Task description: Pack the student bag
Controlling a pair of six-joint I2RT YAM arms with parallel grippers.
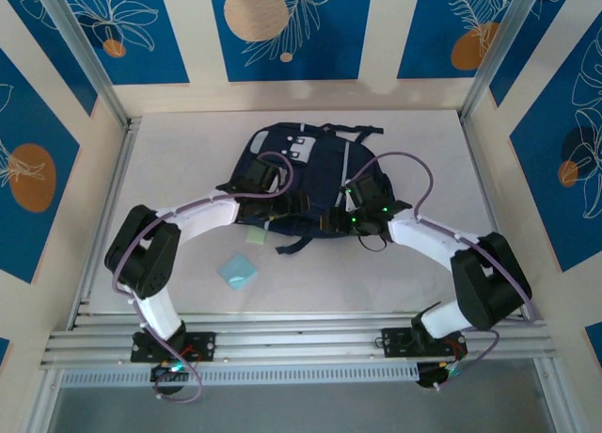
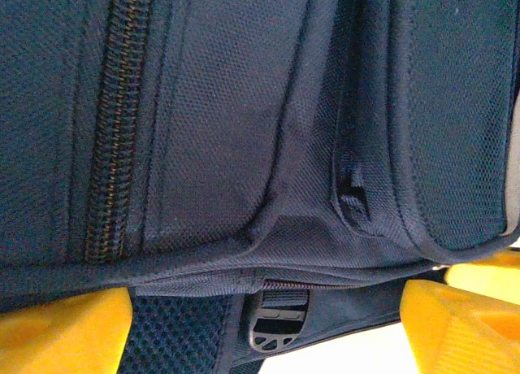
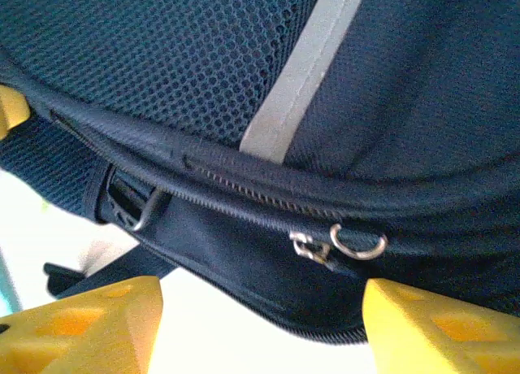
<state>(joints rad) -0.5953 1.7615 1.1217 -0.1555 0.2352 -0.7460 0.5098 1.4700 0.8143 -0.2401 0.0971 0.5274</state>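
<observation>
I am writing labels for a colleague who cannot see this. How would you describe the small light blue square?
Find the student bag, the large navy backpack in the middle of the table. Between it and the left arm's base lies a small light blue square. Unlike the pale yellow piece at the bag's edge, it lies apart and is blue.

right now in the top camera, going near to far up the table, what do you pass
metal rail → light blue square → backpack → blue wall panel
</observation>
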